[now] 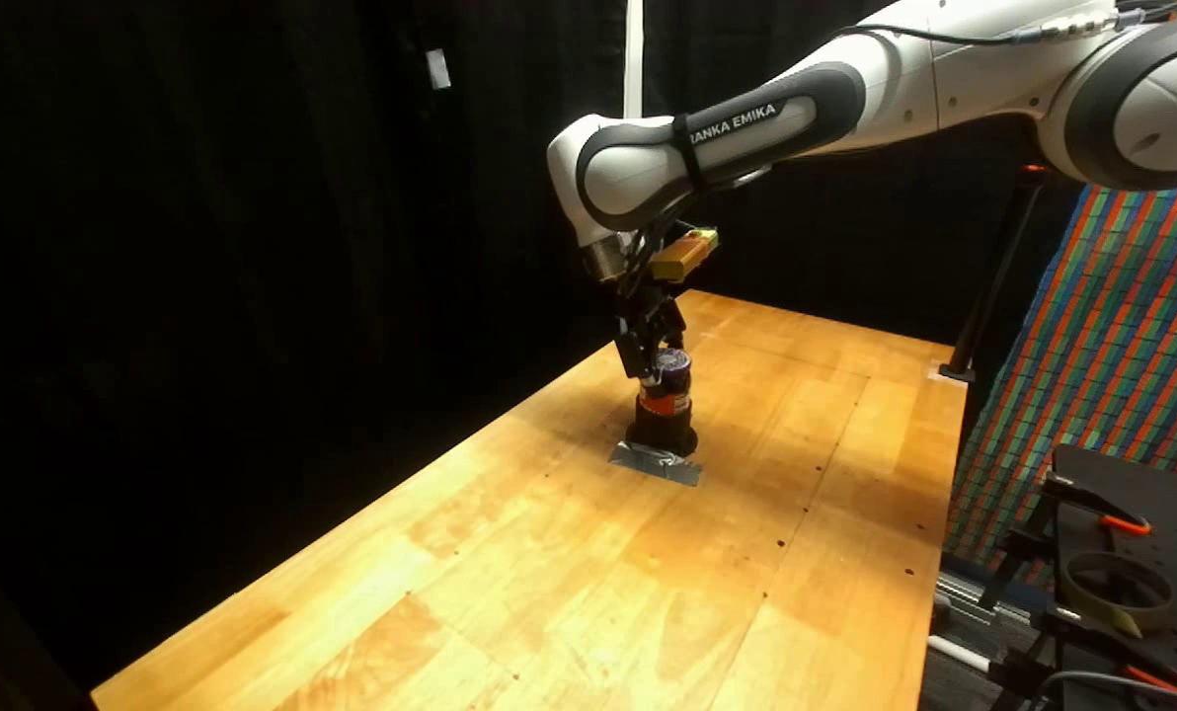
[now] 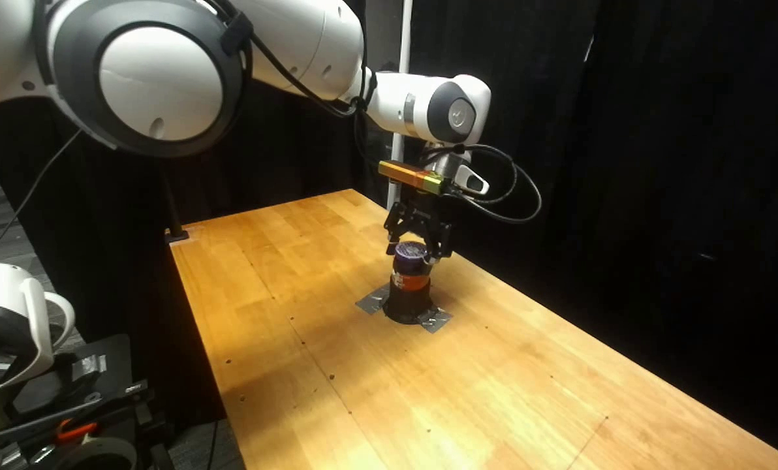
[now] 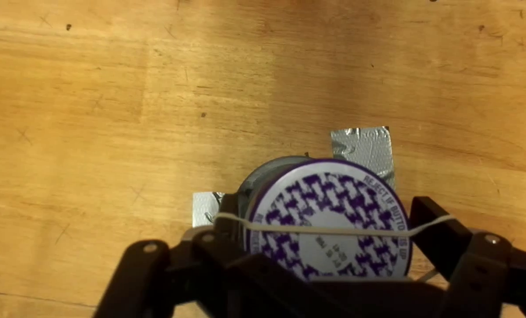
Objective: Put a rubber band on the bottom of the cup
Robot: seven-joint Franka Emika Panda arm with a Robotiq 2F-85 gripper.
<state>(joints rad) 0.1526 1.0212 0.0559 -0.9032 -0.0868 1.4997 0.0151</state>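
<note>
The cup (image 1: 666,403) stands upright on the table, with a dark upper part, an orange-red band and a wider black bottom. It also shows in an exterior view (image 2: 410,282). In the wrist view its purple-and-white top (image 3: 329,190) fills the space between the fingers. My gripper (image 2: 414,253) is open, one finger on each side of the cup's top. A pale rubber band (image 3: 324,230) is stretched round both fingers, and its near strand crosses over the top. Its other strand is mostly hidden behind the gripper. I cannot tell whether the fingers touch the cup.
Grey tape strips (image 1: 656,463) lie on the wooden table (image 1: 569,573) at the cup's foot; they also show in the wrist view (image 3: 364,148). A black post (image 1: 993,267) stands at a table corner. A dark cart with tools (image 1: 1132,533) stands beside the table.
</note>
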